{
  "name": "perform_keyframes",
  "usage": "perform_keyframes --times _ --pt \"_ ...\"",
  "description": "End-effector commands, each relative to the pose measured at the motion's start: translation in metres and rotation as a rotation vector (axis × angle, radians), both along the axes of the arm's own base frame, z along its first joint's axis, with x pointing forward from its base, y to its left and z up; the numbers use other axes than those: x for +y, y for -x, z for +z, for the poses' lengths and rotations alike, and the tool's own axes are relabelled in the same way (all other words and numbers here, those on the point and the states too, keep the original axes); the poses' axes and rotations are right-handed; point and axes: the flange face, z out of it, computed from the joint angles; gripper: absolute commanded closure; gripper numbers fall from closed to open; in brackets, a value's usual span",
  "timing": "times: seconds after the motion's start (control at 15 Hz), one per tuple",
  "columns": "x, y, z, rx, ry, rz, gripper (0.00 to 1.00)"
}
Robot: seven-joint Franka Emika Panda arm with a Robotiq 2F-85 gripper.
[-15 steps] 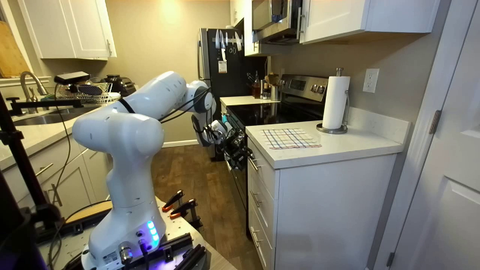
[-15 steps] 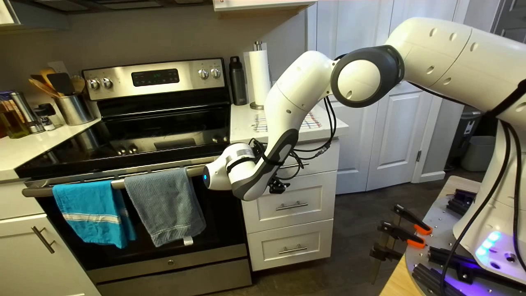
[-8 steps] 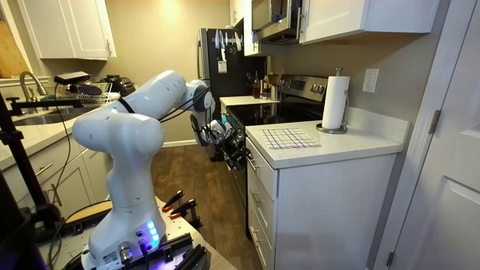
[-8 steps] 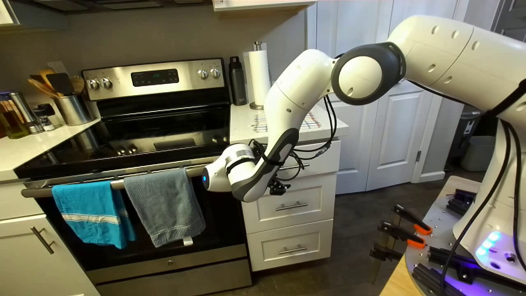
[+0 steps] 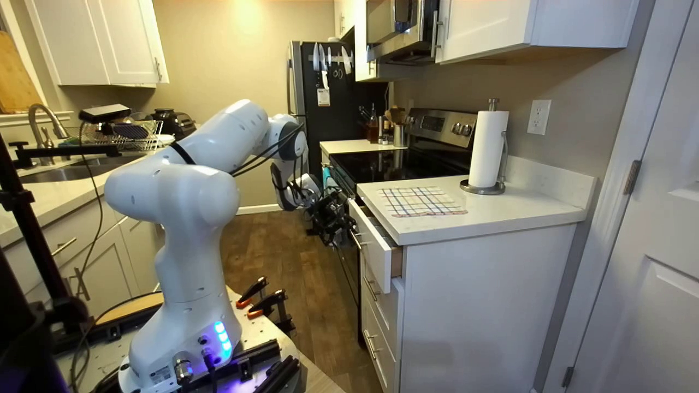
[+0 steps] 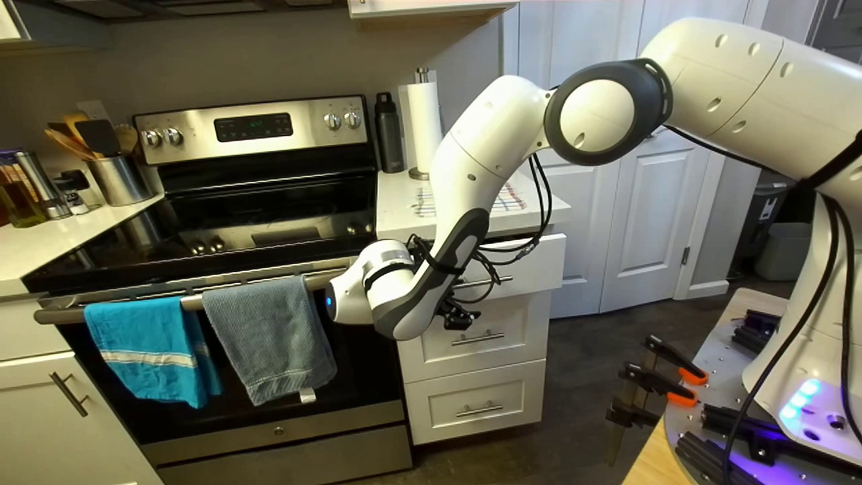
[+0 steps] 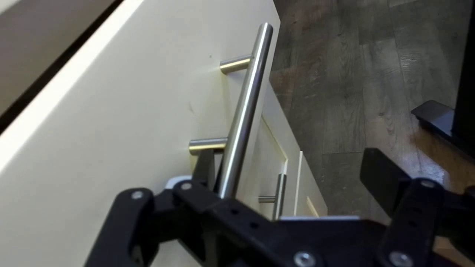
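The gripper (image 7: 291, 170) stands with its jaws spread wide, clenched on nothing: in the wrist view one finger (image 7: 204, 167) is tucked between the bar handle (image 7: 245, 107) and the front of the top drawer (image 7: 130, 111), just beside a handle post (image 7: 202, 144), while the opposite fingertip (image 7: 386, 170) hangs well apart, over the floor (image 7: 345, 104). Whether the tucked finger presses on the bar is hard to tell. The top drawer stands partly out from under the front edge of the countertop (image 5: 524, 204), above the middle drawer (image 6: 441, 340). The step in hand seems to be drawing the top drawer out by hooking its handle; any further pull would call for a straight path away from the cabinet (image 5: 480, 311), with the finger behind the bar. On the countertop, a plaid dish towel (image 5: 423, 202) lies near the front edge and a paper towel roll (image 5: 487, 150) stands toward the wall edge. Beyond the edge nearest the range (image 6: 266, 168), a teal towel (image 6: 151, 347) and a gray towel (image 6: 273, 337) hang over the oven handle (image 6: 192, 302).
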Motion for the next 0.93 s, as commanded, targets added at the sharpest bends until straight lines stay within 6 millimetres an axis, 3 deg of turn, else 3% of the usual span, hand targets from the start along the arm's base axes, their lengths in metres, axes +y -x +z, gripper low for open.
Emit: perform_keyframes --times 0.0,0.2,0.4,0.6,0.87 --pt "0.046 0.074 -0.010 0.158 -0.031 -0.035 0.00" --pt "0.079 0.126 -0.012 0.249 -0.006 -0.037 0.00" --pt "0.106 0.156 -0.007 0.233 -0.004 -0.028 0.00" --pt "0.124 0.170 0.004 0.184 -0.022 -0.002 0.00" --pt "0.125 0.168 0.008 0.157 -0.054 0.022 0.00"
